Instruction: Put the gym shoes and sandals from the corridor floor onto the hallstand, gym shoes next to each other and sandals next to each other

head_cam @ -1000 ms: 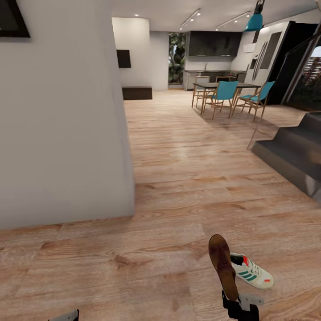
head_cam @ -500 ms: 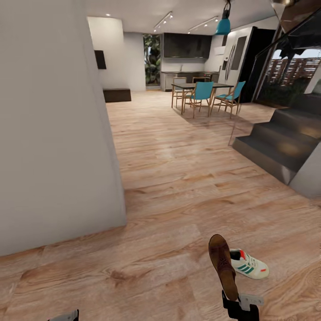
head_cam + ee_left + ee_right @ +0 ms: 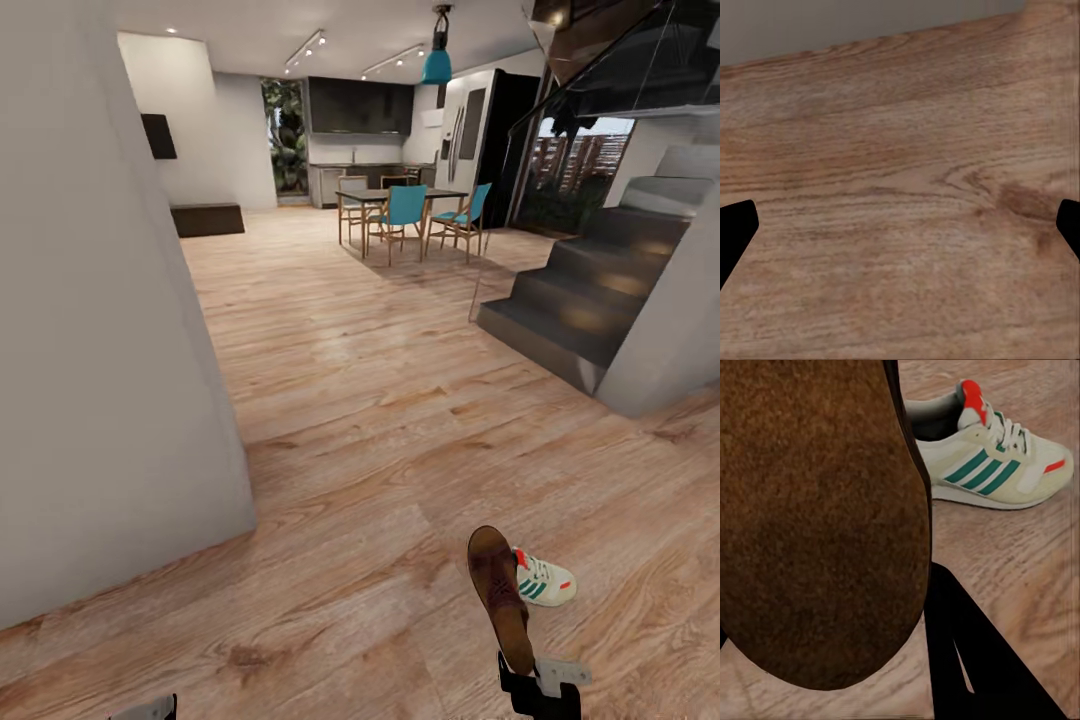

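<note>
Our right hand (image 3: 538,685) grips 1 brown sandal (image 3: 499,595) by its heel end, toe raised above the corridor floor (image 3: 380,420). 1 gym shoe (image 3: 543,580) lies on the planks just beyond, partly behind the sandal. Our left hand (image 3: 900,229) hangs over bare floor, fingers (image 3: 735,229) spread wide.

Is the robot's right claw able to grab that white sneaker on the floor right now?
Probably not. The right claw is already shut on a brown sandal, so it has no free grip. The sneaker lies on the floor just beyond it.
</note>
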